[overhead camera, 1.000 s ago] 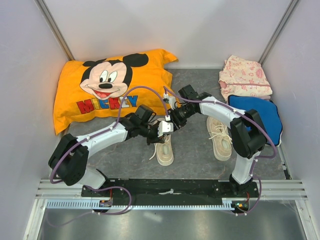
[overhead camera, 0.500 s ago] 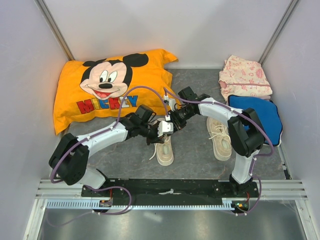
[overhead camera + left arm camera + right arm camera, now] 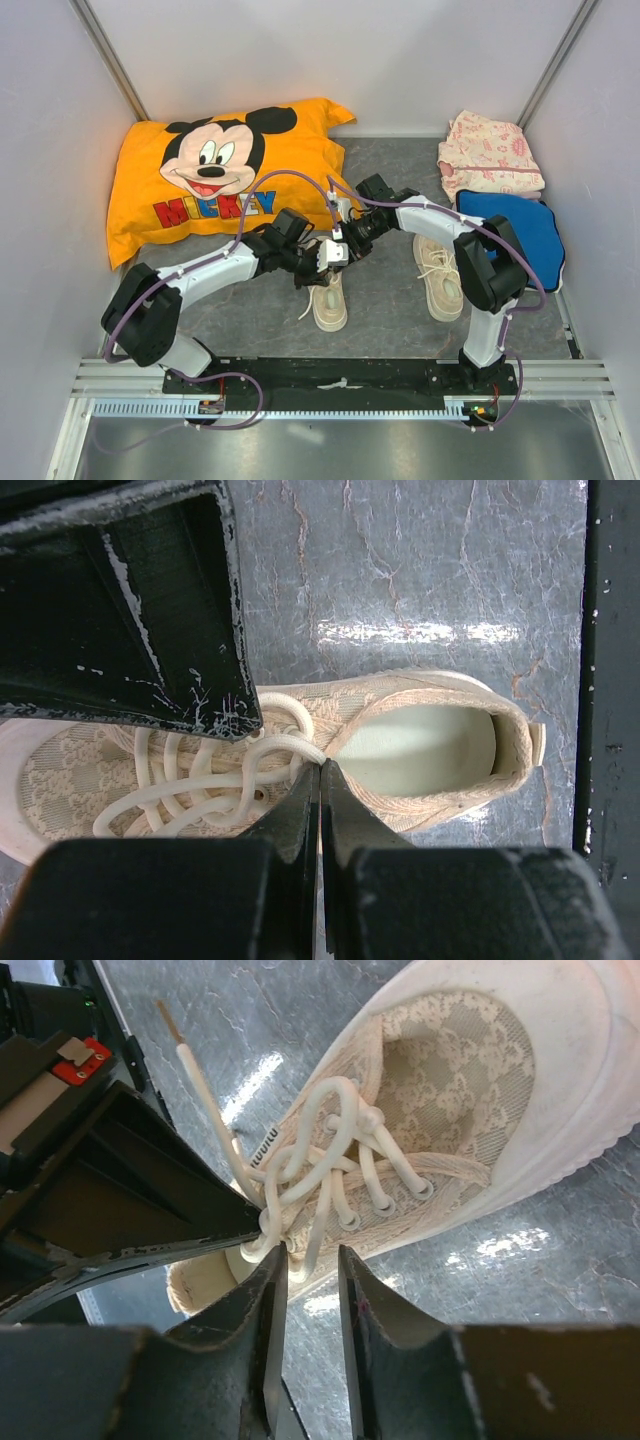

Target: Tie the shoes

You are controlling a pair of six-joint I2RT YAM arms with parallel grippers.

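The grey tabletop (image 3: 390, 300) carries an orange Mickey pillow (image 3: 200, 190) in its far left corner. One shoe (image 3: 330, 305) lies near the middle, and the second shoe (image 3: 441, 280) lies beside it, toward the right edge. Over the first shoe, the left gripper (image 3: 320, 770) has its jaws clenched on a white lace (image 3: 285, 745). The jaws of the right gripper (image 3: 310, 1260) stand slightly apart, just beside the laces.

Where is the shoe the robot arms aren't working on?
In the top view, the untouched shoe lies right of centre on the table, between the other shoe and the blue cushion.
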